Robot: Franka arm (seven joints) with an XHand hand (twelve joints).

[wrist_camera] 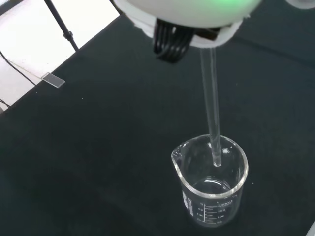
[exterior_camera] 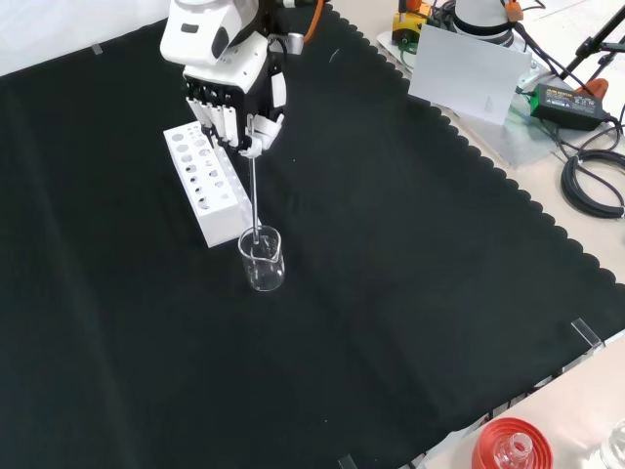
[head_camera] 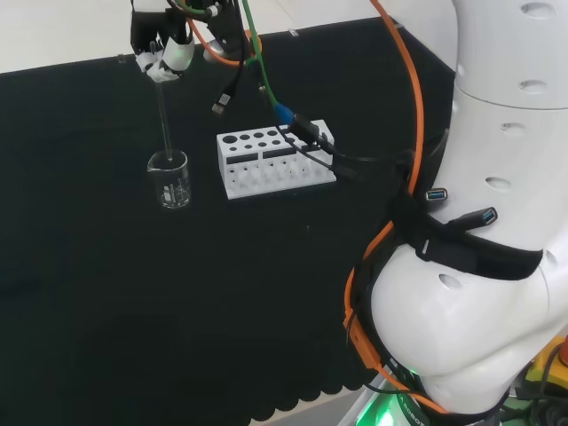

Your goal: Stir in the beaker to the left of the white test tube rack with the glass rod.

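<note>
A clear glass beaker (head_camera: 169, 180) stands on the black cloth just left of the white test tube rack (head_camera: 273, 161) in the head view. In the front view the beaker (exterior_camera: 263, 260) sits in front of the rack (exterior_camera: 208, 183). The hand (exterior_camera: 234, 99) hangs above it, fingers curled round the top of a glass rod (exterior_camera: 255, 195). The rod (head_camera: 164, 120) runs straight down, and its lower end is inside the beaker's mouth. In the wrist view the rod (wrist_camera: 212, 108) ends above the bottom of the beaker (wrist_camera: 211, 182), which looks empty.
Orange, green and black cables (head_camera: 257, 71) trail from the arm over the rack. The cloth's scalloped edge (exterior_camera: 508, 186) runs along the front view's right, with a white box (exterior_camera: 469, 73) beyond it. A red ribbed ring (exterior_camera: 510, 447) lies at the lower corner.
</note>
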